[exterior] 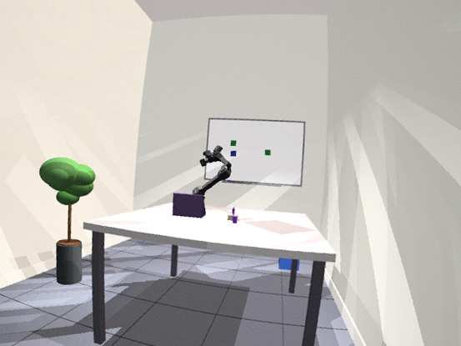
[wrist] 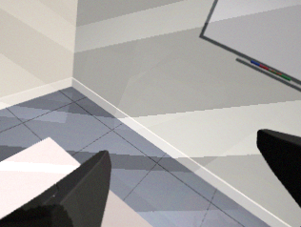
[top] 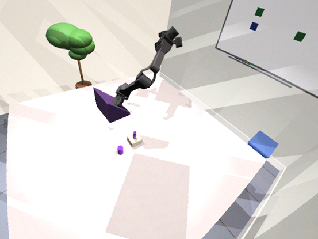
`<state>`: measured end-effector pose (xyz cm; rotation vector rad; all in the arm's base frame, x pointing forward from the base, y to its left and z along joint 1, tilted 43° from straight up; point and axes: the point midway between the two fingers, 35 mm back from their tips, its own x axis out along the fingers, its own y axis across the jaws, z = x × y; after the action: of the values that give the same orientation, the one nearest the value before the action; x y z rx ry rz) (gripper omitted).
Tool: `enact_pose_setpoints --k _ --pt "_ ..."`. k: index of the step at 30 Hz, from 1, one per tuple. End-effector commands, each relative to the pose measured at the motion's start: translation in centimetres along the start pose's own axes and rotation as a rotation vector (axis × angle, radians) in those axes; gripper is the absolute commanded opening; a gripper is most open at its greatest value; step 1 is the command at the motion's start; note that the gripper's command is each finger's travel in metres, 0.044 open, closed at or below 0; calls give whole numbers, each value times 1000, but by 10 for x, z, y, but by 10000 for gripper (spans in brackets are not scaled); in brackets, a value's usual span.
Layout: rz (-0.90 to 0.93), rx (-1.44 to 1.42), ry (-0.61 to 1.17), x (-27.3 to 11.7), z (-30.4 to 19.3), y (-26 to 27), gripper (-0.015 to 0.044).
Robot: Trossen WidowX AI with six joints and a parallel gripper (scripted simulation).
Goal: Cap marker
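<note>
Upright in the pale holder block (top: 134,140) the purple marker (top: 135,134), its cap (top: 120,149) loose on the white table (top: 57,177) just left and nearer, gripper (wrist: 186,162) raised far behind, spread wide, gripping nothing.

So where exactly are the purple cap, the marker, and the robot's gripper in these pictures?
cap (top: 120,149): top view, on its round upper end.
marker (top: 135,134): top view, on its upright body above the block.
gripper (top: 172,37): top view, between its open fingers, raised high.

Purple cap (top: 120,149), purple marker (top: 135,134), cream holder block (top: 134,140), white table (top: 57,177).
</note>
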<state>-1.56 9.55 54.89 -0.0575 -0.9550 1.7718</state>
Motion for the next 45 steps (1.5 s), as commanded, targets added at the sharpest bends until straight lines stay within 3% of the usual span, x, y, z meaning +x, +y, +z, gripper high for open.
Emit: enact_pose_setpoints --k 1,6,17,25,33,45 --pt "0 -3 3 1 0 1 374" --pt "13 -107 103 21 -8 20 257" --pt "101 -401 557 92 -104 54 257" --pt "178 -458 914 99 -216 35 257" --pt "216 -343 1262 49 -328 -3 257" --pt "177 94 1672 -114 -448 -41 257"
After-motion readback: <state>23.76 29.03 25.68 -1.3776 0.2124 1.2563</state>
